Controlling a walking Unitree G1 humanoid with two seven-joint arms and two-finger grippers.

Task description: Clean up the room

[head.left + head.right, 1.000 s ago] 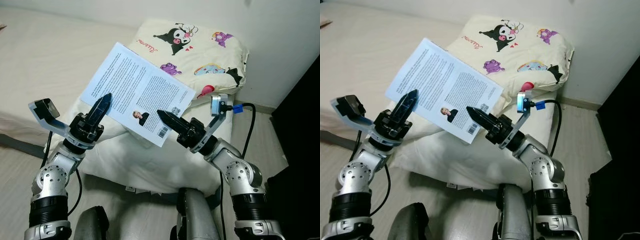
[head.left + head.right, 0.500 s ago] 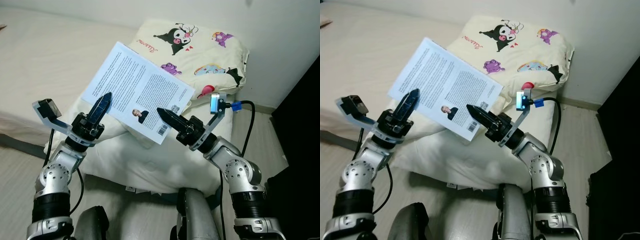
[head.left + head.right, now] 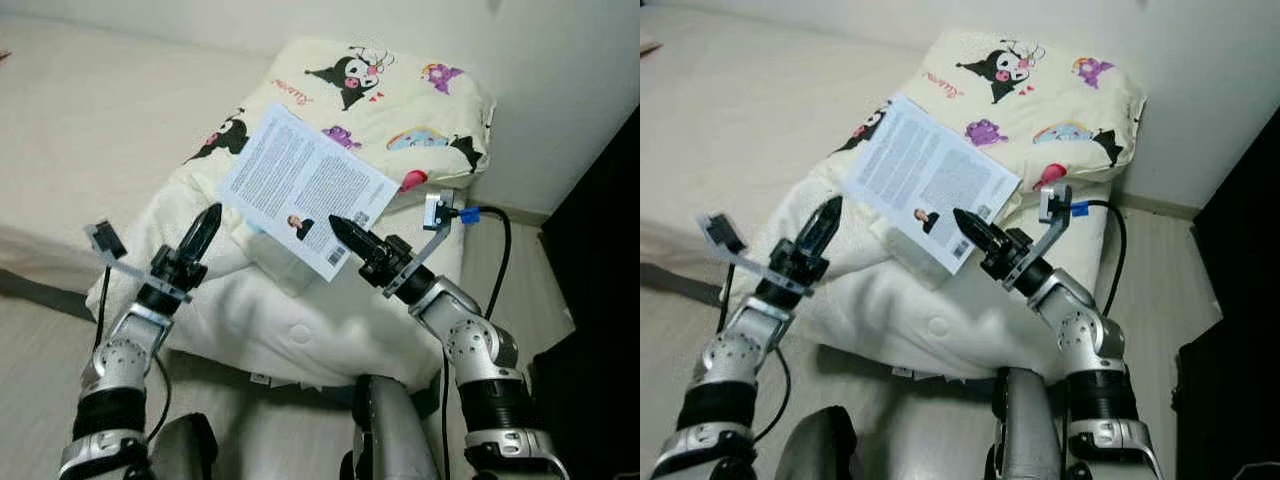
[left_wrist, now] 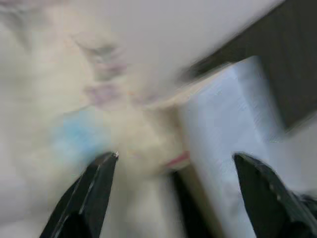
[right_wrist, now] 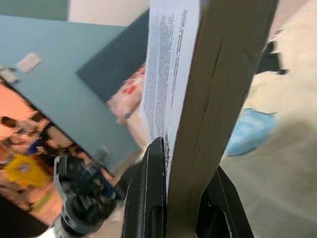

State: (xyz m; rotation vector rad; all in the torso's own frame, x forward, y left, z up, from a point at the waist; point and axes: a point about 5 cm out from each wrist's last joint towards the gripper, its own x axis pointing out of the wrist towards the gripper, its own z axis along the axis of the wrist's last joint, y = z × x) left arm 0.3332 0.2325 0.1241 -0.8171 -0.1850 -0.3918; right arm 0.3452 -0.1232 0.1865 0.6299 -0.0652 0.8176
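The right end effector (image 3: 345, 232) is clamped on the book (image 3: 300, 185), which is held up over the white duvet (image 3: 300, 320), just before the cartoon pillow (image 3: 400, 110). The left end effector (image 4: 173, 168) is spread open, empty, poised beside the book above the duvet.

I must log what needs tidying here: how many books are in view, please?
1. The book is clamped by its lower corner in the right gripper, above the white duvet, in front of the cartoon pillow. Bedding may hide others.
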